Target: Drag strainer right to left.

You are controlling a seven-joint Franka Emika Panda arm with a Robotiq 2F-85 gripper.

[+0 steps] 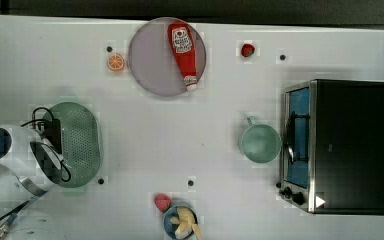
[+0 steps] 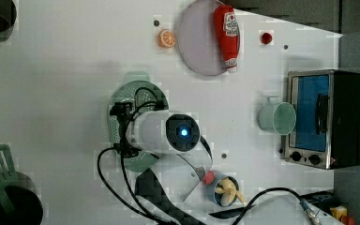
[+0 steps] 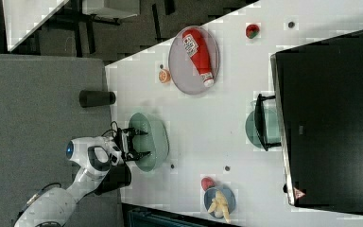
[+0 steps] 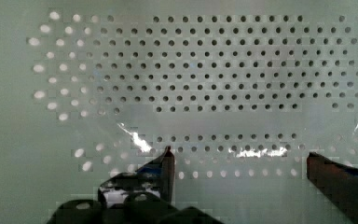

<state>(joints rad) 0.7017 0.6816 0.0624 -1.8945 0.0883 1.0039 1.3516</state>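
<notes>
The strainer [image 1: 77, 142] sits on the white table [image 1: 180, 130] at the top view's left, well apart from the other things; nothing lies in it apart from the arm's fingers. In the wrist view its holed floor [image 4: 205, 70] is close below the camera.

A grey plate [image 1: 155, 57] at the top view's upper middle carries a red ketchup bottle [image 1: 183, 52] lying on its side, cap toward the plate's rim. An orange slice [image 1: 115, 62] lies just beside the plate and a strawberry [image 1: 248, 50] farther along the same edge. A mint mug [image 1: 260, 143] stands in front of the toaster oven [image 1: 347, 145] at the top view's right; whether anything is in it cannot be told. A small blue bowl [image 1: 172, 225] near the top view's lower edge holds pale yellow pieces, with a red fruit [image 1: 162, 202] touching its rim.

The arm [image 3: 90, 165] reaches out from the table's edge over the strainer. Its gripper [image 3: 142, 142] points into the strainer's bowl, jaws spread wide, with the two dark fingers [image 4: 165, 168] apart above the holes and pinching nothing.
</notes>
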